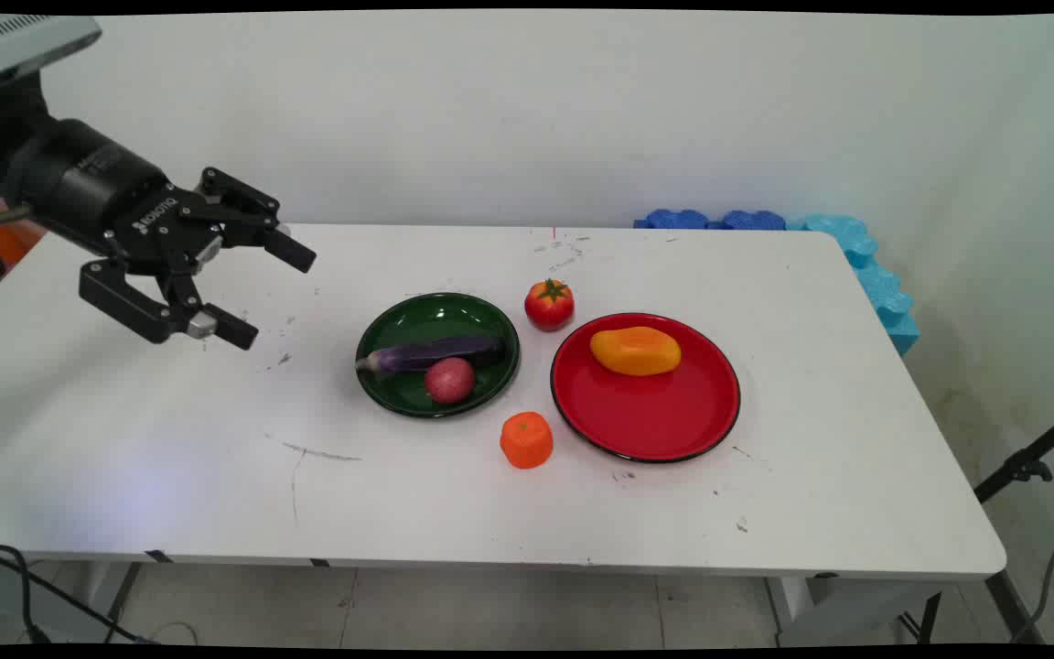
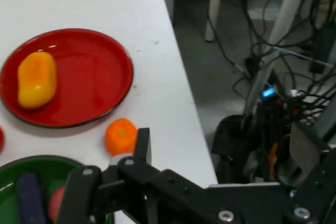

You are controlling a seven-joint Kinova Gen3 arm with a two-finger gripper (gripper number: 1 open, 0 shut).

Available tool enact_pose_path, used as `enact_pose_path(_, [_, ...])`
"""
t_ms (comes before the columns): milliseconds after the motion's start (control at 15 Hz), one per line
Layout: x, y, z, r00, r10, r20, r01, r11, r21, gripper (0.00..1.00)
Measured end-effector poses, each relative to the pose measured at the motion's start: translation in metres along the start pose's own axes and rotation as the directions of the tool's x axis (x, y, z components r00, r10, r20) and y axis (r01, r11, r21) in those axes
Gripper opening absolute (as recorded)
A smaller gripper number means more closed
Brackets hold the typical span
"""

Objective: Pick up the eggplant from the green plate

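Note:
My black gripper (image 1: 269, 295) hangs open above the table's left part, holding nothing, its fingers pointing right toward a green plate (image 1: 399, 320). On that plate lie a purple eggplant (image 1: 431, 353) and a round reddish fruit (image 1: 449, 380). A tomato (image 1: 549, 304) stands behind the plates. To the right, a red plate (image 1: 655, 421) carries a yellow-orange mango (image 1: 635, 351). An orange fruit (image 1: 526, 439) sits on the table in front. The hand view shows one fingertip (image 2: 143, 144) over the orange fruit (image 2: 121, 136), the red plate (image 2: 94, 77) with the mango (image 2: 37, 80), and the green plate (image 2: 37, 165).
Blue foam blocks (image 1: 856, 252) lie along the white table's (image 1: 170, 476) back right corner and right edge. A black stand leg (image 1: 1026, 467) is on the floor at right. Off the table's edge, the hand view shows cables and equipment (image 2: 273, 93) on the floor.

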Motion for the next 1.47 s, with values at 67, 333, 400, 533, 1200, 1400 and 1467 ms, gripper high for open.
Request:
enact_pose_path(67, [0.002,-0.001,-0.001,1.000,-0.005,0.002,0.005,1.000,0.015,1.00])
enact_pose_path(333, [0.017,-0.015,0.002,0.998,-0.058,0.025,0.055,0.991,0.119,1.00])
enact_pose_path(400, [0.021,-0.021,0.005,0.996,-0.084,0.036,0.077,0.985,0.155,1.00])
enact_pose_path(533, [0.024,-0.033,0.013,0.988,-0.140,0.063,0.123,0.968,0.218,1.00])
enact_pose_path(1200, [-0.012,-0.082,0.087,0.915,-0.264,0.305,0.135,0.913,0.384,1.00])
enact_pose_path(1400, [-0.028,-0.098,0.111,0.898,-0.253,0.360,0.104,0.917,0.385,1.00])
enact_pose_path(1467, [-0.033,-0.103,0.119,0.893,-0.248,0.374,0.096,0.920,0.381,1.00])
